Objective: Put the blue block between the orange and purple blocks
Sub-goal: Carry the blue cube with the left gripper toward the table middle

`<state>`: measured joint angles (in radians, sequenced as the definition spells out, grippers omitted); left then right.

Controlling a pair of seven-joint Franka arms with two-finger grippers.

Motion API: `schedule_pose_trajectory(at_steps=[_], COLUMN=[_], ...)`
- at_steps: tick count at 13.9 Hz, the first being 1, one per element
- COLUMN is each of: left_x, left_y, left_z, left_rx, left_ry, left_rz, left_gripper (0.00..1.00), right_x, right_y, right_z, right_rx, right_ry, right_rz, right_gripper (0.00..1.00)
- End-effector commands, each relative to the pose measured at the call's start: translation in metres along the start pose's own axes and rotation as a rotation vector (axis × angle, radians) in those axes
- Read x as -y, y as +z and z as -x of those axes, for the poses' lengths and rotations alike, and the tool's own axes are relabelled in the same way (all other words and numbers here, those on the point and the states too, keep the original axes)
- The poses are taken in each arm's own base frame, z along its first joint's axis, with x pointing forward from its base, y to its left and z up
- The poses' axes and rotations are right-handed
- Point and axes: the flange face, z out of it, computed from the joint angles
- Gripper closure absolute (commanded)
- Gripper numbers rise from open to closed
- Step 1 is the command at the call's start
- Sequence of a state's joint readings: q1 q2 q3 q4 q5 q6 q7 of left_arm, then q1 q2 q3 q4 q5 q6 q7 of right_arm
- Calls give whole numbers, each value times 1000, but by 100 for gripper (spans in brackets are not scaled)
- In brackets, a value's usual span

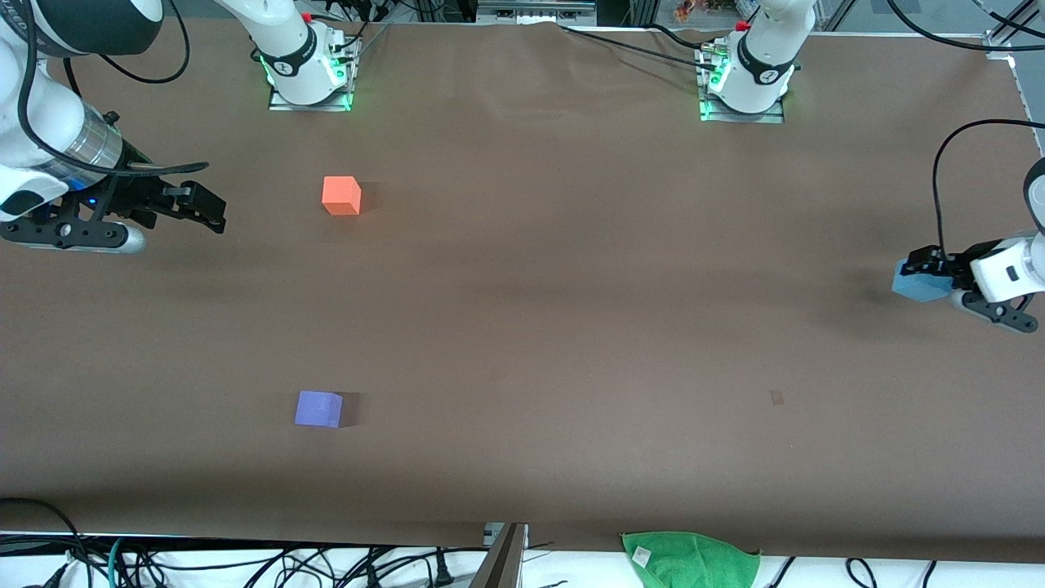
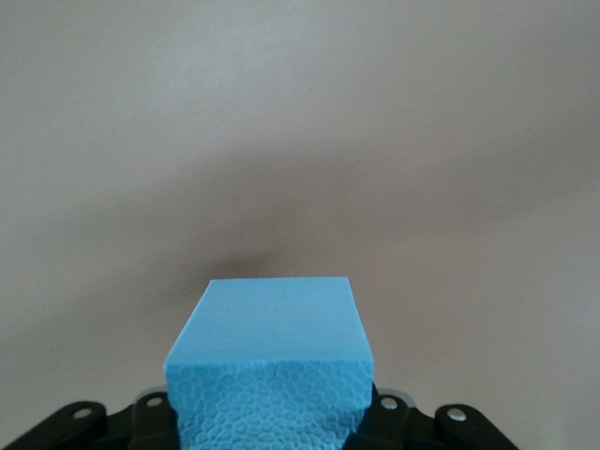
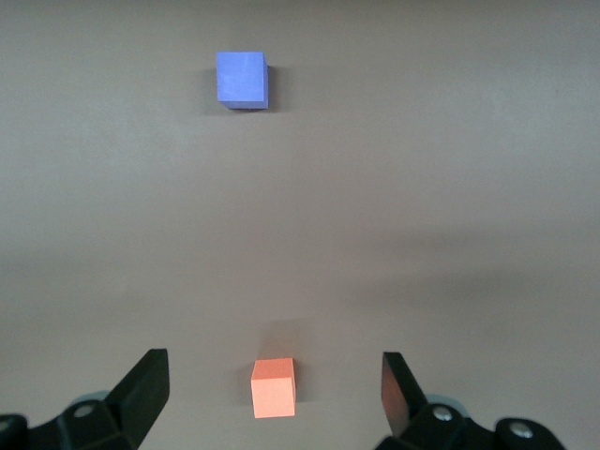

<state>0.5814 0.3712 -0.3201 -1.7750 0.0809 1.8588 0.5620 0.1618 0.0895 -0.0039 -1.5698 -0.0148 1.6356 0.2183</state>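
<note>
A wide table (image 1: 522, 327) covered in plain brown paper fills the room's middle, the two arm bases bolted along its edge farthest from the front camera; a green cloth (image 1: 692, 559) lies crumpled on the white strip at the nearest edge, among loose cables. At the left arm's end of the table the left gripper (image 1: 921, 276) has its fingers clamped on the blue block (image 1: 918, 286), holding it well above the paper with a soft shadow beneath; the left wrist view shows the block's pebbled face (image 2: 270, 403) wedged between the jaws. The orange block (image 1: 341, 196) sits toward the right arm's end, flat on the paper; the purple block (image 1: 318, 408) sits well apart from it, nearer the front camera, almost in line with it; the stretch between them is bare paper. The right gripper (image 1: 208, 208) waits in the air at its own end, beside the orange block, fingers spread wide and holding nothing; its wrist view shows both blocks (image 3: 274, 386) (image 3: 242, 79) past the open fingertips (image 3: 150, 380).
</note>
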Motion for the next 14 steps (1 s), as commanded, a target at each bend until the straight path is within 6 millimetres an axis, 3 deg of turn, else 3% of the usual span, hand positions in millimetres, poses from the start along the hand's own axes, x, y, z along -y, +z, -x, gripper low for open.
schedule_pose_trajectory(at_steps=[1,4,9,11,14], left_x=[-69,-178,-368,-423,-501], left_y=[-7,-7,41,63,116], left_z=[-43,-89,-165,-186,-205], left_rx=[39,34,-13,-63,-129], left_ry=[-53,-114,-256,-249,-232], left_rz=[-10,-18,55,78,135], left_gripper=[76,76,78,79,79], right_x=[-3,-3,-4,-6,-12], right_y=[-3,-3,-3,-3,-2], right_z=[-1,-1,-1,-2,-3], right_rx=[0,0,0,2,4], right_ry=[2,2,4,7,14], right_rz=[10,10,10,10,10], right_gripper=[0,0,0,0,0])
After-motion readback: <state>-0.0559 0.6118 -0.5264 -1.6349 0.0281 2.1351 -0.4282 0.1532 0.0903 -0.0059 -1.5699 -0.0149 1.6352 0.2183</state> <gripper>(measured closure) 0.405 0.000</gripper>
